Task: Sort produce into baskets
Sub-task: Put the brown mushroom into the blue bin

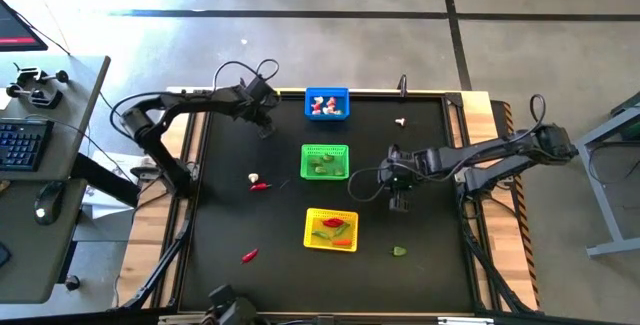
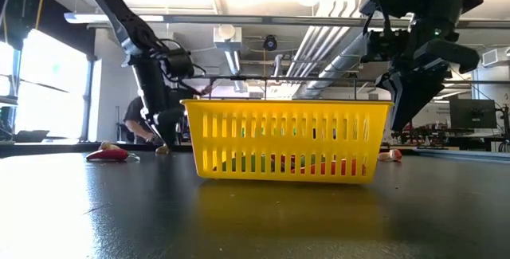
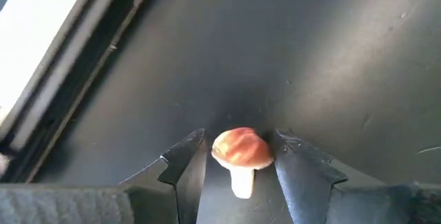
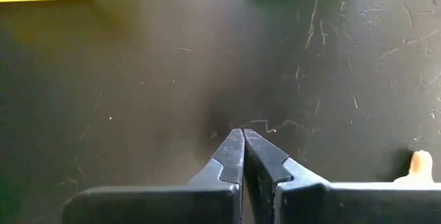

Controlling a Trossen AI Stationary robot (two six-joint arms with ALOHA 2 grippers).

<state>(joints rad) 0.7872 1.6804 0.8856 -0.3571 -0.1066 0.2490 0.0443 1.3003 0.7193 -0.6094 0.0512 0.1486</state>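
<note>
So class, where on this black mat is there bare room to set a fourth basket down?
Bare mat lies left of the yellow basket, above the lone chilli, and in the far right corner beyond a small white piece. The middle is crowded: green basket, blue basket, right gripper.

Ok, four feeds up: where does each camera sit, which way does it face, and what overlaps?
High: above the table, straight down; both arms, left gripper by the blue basket, right gripper right of the green basket.
Low: table height, level across; yellow basket fills it, arms drop in from above.
Left wrist: on the left arm, facing the mat; mushroom between its jaws.
Right wrist: on the right arm, facing the mat; jaws shut, empty.
Shared: high and low both show the yellow basket.
</note>
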